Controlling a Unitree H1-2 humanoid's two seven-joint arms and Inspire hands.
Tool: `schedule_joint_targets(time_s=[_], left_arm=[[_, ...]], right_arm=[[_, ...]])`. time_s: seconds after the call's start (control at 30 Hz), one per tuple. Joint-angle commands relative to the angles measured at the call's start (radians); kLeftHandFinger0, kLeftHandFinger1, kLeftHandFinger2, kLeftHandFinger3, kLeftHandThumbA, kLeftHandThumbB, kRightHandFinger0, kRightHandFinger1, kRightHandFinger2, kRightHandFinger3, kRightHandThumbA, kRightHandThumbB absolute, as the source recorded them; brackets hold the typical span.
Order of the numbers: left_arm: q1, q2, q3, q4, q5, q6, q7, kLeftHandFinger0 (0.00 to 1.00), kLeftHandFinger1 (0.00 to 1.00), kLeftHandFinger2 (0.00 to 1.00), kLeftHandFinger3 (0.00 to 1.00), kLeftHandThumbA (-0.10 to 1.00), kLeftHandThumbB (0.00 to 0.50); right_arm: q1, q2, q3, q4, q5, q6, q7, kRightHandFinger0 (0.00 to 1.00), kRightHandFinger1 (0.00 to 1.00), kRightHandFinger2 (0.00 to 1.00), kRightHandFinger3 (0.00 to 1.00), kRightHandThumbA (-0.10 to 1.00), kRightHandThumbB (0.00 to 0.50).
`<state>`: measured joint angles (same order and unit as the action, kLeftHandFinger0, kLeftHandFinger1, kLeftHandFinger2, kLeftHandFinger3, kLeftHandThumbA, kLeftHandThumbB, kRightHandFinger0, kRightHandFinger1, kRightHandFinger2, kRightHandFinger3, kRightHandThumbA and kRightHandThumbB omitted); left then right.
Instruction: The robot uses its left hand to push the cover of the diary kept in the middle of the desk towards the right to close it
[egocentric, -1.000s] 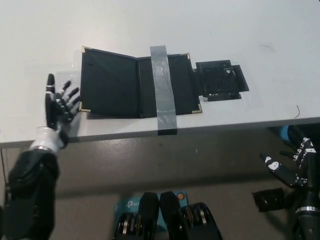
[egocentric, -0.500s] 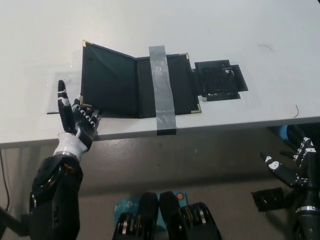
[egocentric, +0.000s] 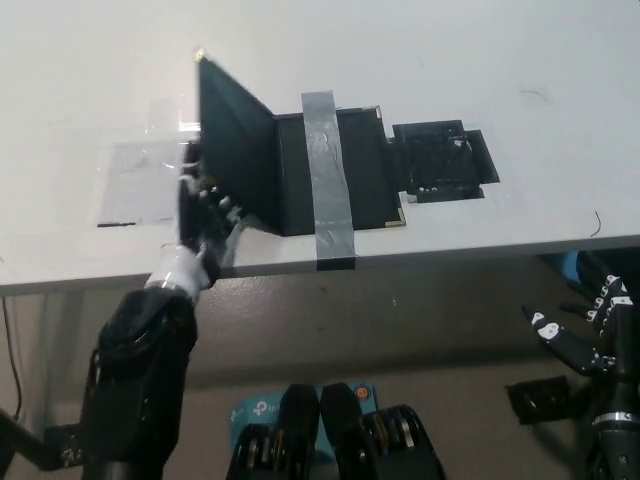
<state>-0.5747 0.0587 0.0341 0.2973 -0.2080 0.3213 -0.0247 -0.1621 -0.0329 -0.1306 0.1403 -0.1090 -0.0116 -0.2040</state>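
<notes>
Pressing against the outer face of the raised cover (egocentric: 235, 150), the left robot hand (egocentric: 203, 222) sits at the diary's (egocentric: 300, 165) left side with its fingers spread and holding nothing. The cover stands steeply tilted (near upright) over the diary, which lies in the middle of the bench (egocentric: 500, 60), strapped down by a grey tape strip (egocentric: 327, 180). Just right of the diary lies a black taped patch (egocentric: 442, 160). Well right of the diary, below the bench edge, the right robot hand (egocentric: 580, 335) hangs with fingers apart.
</notes>
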Motion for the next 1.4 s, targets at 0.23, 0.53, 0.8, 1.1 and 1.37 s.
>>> schedule_joint_targets(time_s=[0.23, 0.53, 0.8, 1.1, 1.37], left_arm=[[-0.194, 0.105, -0.49, 0.017, 0.527, -0.175, 0.001, 1.0, 1.0, 1.0, 1.0, 1.0, 0.312], [-0.339, 0.252, -1.065, 0.028, 1.253, -0.067, -0.081, 1.0, 1.0, 1.0, 1.0, 1.0, 0.373], [-0.307, 0.284, -1.08, 0.006, 1.239, -0.027, -0.053, 1.0, 1.0, 1.0, 1.0, 1.0, 0.344], [-0.152, 0.243, -0.615, -0.255, 0.74, -0.063, 0.09, 1.0, 1.0, 1.0, 1.0, 1.0, 0.237], [-0.042, -0.014, -0.01, -0.806, 0.145, 0.118, 0.107, 1.0, 1.0, 1.0, 1.0, 1.0, 0.247]], right_arm=[[-0.039, -0.011, 0.008, -0.026, -0.002, -0.006, 0.006, 0.58, 0.76, 0.84, 0.88, 0.87, 0.065], [-0.046, -0.01, -0.001, -0.019, 0.029, -0.009, 0.018, 0.55, 0.75, 0.84, 0.89, 0.85, 0.069], [-0.043, -0.014, -0.001, -0.023, 0.022, 0.002, 0.015, 0.52, 0.74, 0.83, 0.88, 0.88, 0.076], [-0.029, -0.005, -0.004, -0.034, 0.023, 0.006, 0.007, 0.51, 0.73, 0.83, 0.89, 0.88, 0.065], [-0.041, -0.013, -0.002, -0.021, 0.015, -0.008, 0.006, 0.52, 0.74, 0.83, 0.89, 0.87, 0.046]])
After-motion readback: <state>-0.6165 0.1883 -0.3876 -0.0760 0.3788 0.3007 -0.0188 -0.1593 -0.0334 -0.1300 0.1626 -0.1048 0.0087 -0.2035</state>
